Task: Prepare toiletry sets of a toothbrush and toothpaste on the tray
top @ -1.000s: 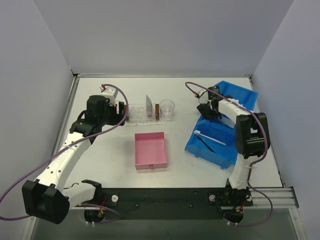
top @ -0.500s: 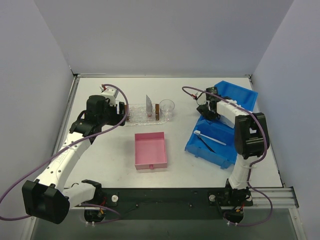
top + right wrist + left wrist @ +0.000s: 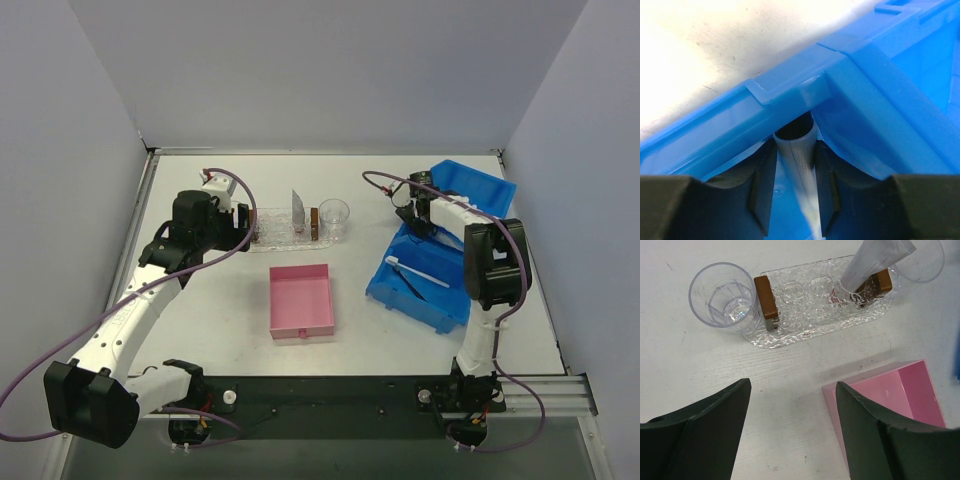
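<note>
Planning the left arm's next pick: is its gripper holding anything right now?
No, the left gripper stands open, only table showing between its jaws, near the tray.

A white table (image 3: 220, 340) with some scratches stands between plain pale grey walls (image 3: 320, 70) on three sides, under soft even light.
</note>
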`<action>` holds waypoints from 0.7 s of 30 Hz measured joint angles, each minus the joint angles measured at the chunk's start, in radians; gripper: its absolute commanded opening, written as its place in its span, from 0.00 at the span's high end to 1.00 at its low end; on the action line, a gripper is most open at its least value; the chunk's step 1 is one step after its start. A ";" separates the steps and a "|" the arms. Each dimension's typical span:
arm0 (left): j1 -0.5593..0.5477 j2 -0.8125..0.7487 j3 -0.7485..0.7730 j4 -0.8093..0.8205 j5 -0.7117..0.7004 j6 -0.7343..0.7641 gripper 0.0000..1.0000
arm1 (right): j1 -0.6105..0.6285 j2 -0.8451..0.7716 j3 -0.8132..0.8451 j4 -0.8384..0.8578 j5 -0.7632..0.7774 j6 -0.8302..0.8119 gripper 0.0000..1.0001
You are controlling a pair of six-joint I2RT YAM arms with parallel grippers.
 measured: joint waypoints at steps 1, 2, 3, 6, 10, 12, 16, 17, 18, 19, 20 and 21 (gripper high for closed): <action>0.000 0.000 0.000 0.000 0.000 0.000 0.21 | 0.000 0.003 0.000 0.002 0.002 0.000 0.79; 0.000 0.000 0.000 0.000 0.000 0.000 0.21 | 0.000 0.004 0.000 0.003 0.005 0.002 0.84; 0.000 0.000 0.000 0.000 0.000 0.000 0.21 | 0.000 0.004 0.000 0.004 0.006 0.003 0.86; 0.000 0.000 0.000 0.000 0.000 0.000 0.21 | 0.001 0.003 -0.001 0.003 0.012 0.008 0.95; 0.000 -0.001 0.000 0.000 -0.001 0.000 0.21 | 0.002 -0.010 -0.019 0.013 0.028 0.042 1.00; 0.000 -0.002 0.000 0.000 -0.001 0.000 0.21 | -0.001 -0.029 -0.032 0.000 0.029 0.077 1.00; 0.000 -0.007 0.000 0.000 0.000 0.000 0.21 | -0.008 -0.085 -0.039 -0.049 0.024 0.151 1.00; 0.000 -0.008 0.000 0.000 0.000 0.000 0.21 | -0.011 -0.109 -0.039 -0.059 0.022 0.169 1.00; 0.000 -0.009 0.000 0.000 0.000 0.000 0.21 | -0.014 -0.137 -0.039 -0.068 0.018 0.188 1.00; 0.000 -0.010 0.000 0.000 0.000 0.000 0.21 | -0.019 -0.167 -0.039 -0.074 0.014 0.203 1.00; 0.000 -0.010 0.000 0.000 0.000 0.000 0.21 | -0.023 -0.199 -0.039 -0.079 0.010 0.219 1.00; 0.000 -0.010 0.000 0.000 0.000 0.000 0.21 | -0.029 -0.229 -0.039 -0.082 0.002 0.230 1.00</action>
